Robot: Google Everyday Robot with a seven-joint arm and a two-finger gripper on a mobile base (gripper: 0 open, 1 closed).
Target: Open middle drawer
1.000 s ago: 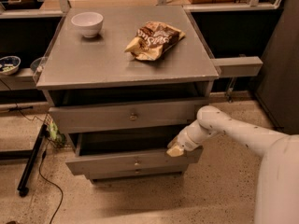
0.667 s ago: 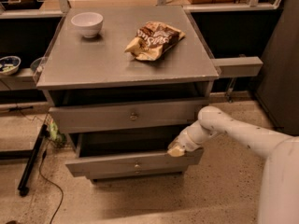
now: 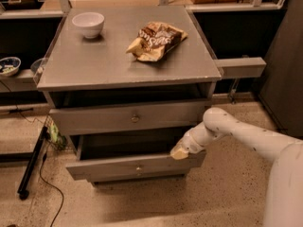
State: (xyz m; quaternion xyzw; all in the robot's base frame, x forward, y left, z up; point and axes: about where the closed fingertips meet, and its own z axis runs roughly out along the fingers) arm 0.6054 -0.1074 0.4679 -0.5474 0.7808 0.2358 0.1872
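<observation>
The grey cabinet [image 3: 123,63] has two drawer fronts showing. The upper one [image 3: 94,119], with a small round knob [image 3: 135,118], stands slightly out. Below it the middle drawer [image 3: 109,167], with its own small knob [image 3: 138,167], is pulled out further, and its dark inside shows. My gripper [image 3: 180,151] comes in from the right on a white arm [image 3: 236,131]. Its yellowish tip rests at the top right corner of the middle drawer's front. The third drawer is hidden under the middle one.
On the cabinet top stand a white bowl [image 3: 88,23] at the back left and a crumpled snack bag [image 3: 156,40] at the centre right. A black pole and cable [image 3: 33,162] lie on the floor at the left. A grey ledge [image 3: 239,67] juts out at the right.
</observation>
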